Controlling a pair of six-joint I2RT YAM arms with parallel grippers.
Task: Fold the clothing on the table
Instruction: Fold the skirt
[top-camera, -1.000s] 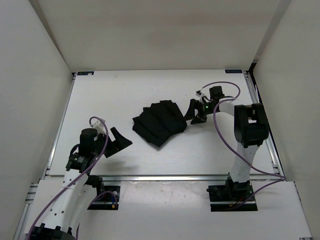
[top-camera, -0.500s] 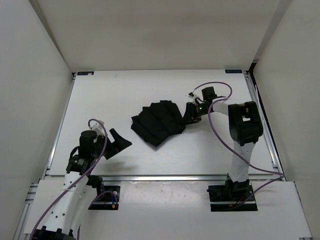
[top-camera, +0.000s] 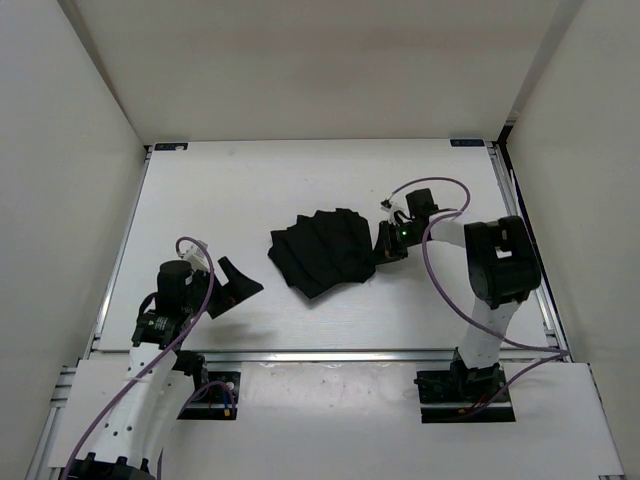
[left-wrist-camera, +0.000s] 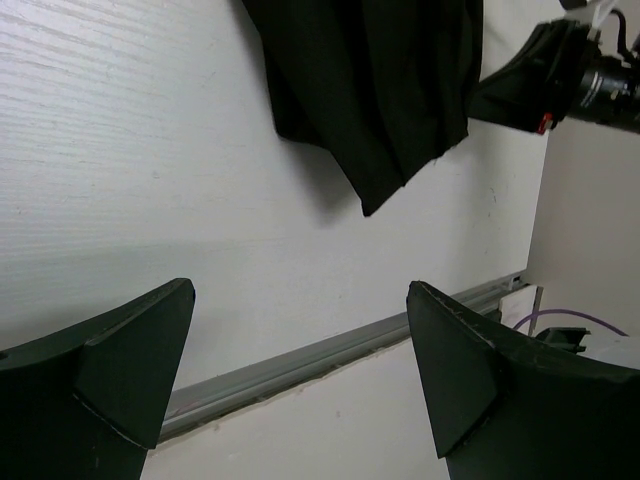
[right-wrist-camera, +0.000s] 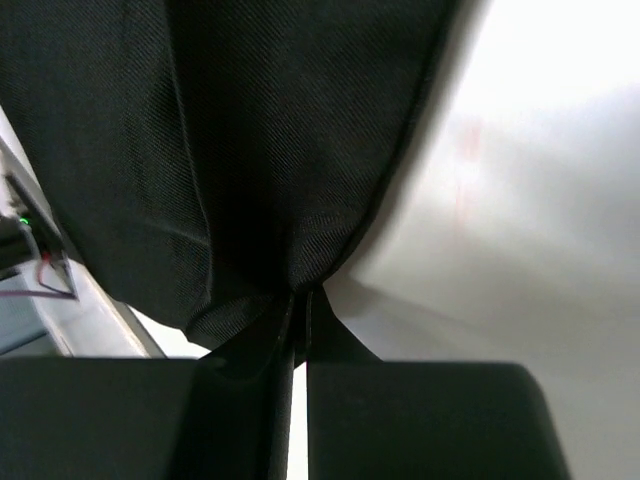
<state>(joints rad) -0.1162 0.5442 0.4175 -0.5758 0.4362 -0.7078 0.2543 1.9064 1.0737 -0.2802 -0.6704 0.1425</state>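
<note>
Black clothing (top-camera: 325, 250), edge apparently pinched between closed right fingers (right-wrist-camera: 420, 420)

Black pleated soft fabric garment (top-camera: 325, 250), parallel fold lines, fine twill weave up close. Flat white rectangular desk (top-camera: 230, 200), faint wood grain, grey metal rails (top-camera: 330, 354). Purple cable (top-camera: 435, 180).

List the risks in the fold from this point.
1. The right gripper is shut on just the right edge of the clothing; the thin pinch may slip when lifted.
2. The left gripper hangs open, apart from the clothing, so nothing pins the far side; a pull might drag the whole piece across the table instead of folding it.
</note>
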